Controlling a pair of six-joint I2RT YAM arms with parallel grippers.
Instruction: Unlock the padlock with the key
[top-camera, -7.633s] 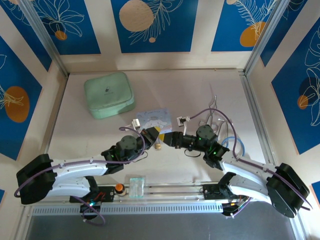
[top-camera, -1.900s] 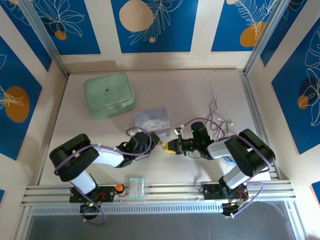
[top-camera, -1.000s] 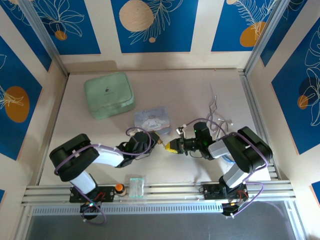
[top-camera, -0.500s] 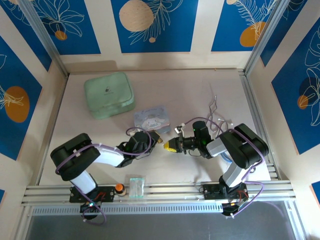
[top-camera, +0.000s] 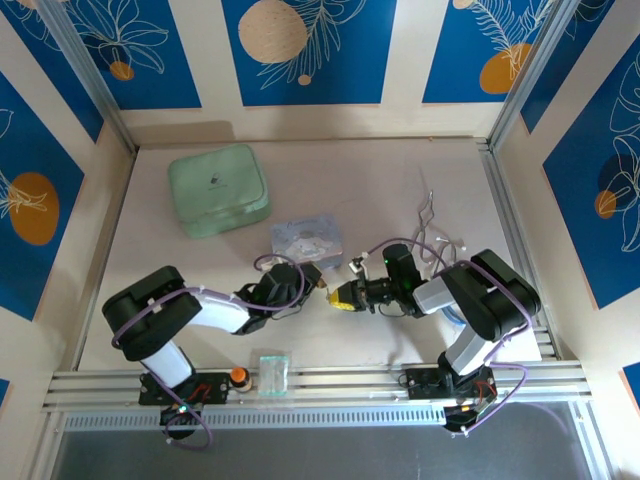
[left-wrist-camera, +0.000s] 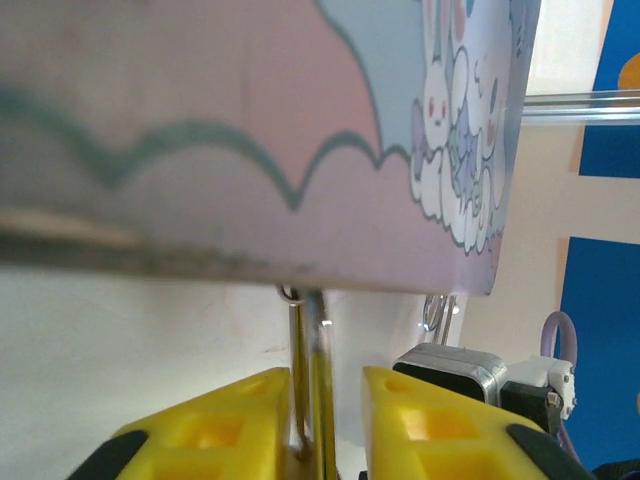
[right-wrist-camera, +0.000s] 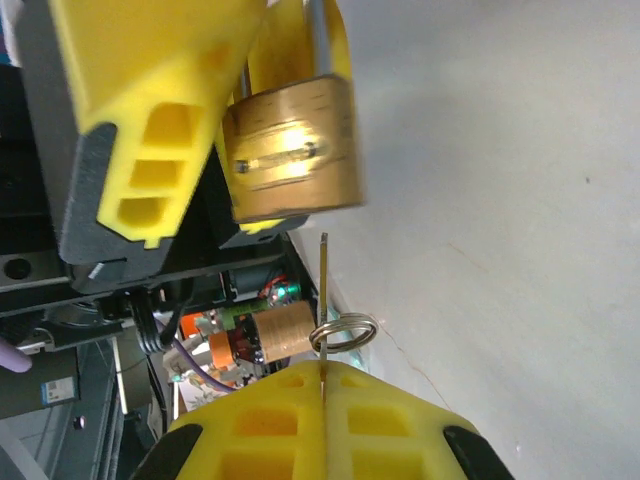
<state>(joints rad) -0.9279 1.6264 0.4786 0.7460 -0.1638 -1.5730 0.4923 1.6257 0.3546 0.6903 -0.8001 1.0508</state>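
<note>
The left fingers (left-wrist-camera: 272, 398) stand slightly parted at the middle of the tabletop (top-camera: 400, 200), just in front of the pale blue cartoon-printed tin (left-wrist-camera: 250, 130). The thin silver shackle (left-wrist-camera: 308, 370) of the padlock (right-wrist-camera: 290, 150) runs up between them. It lies close against one finger, and a clear gap shows between it and the other finger, so the pads are not pressed together on it.

From the right wrist view, the brass body of the padlock sticks out past the tips of the left fingers, with the shackle end tucked in between their yellow pads. The body looks a little blurred, and I cannot tell whether it rests on the tabletop or hangs clear of it.

The right fingers (right-wrist-camera: 332, 400) are closed flat together on the key (right-wrist-camera: 323, 285). They pinch it at its base, so the thin blade stands straight out from their tips. A small silver key ring (right-wrist-camera: 343, 330) hangs at the blade, just above the fingertips. The blade points toward the padlock. Its tip sits just beside the near edge of the brass body, a sliver apart from it and not inside it.

In the overhead view the two sets of fingers face each other tip to tip, with the padlock between them. A mint green case (top-camera: 218, 188) lies well apart, toward the far left corner.
</note>
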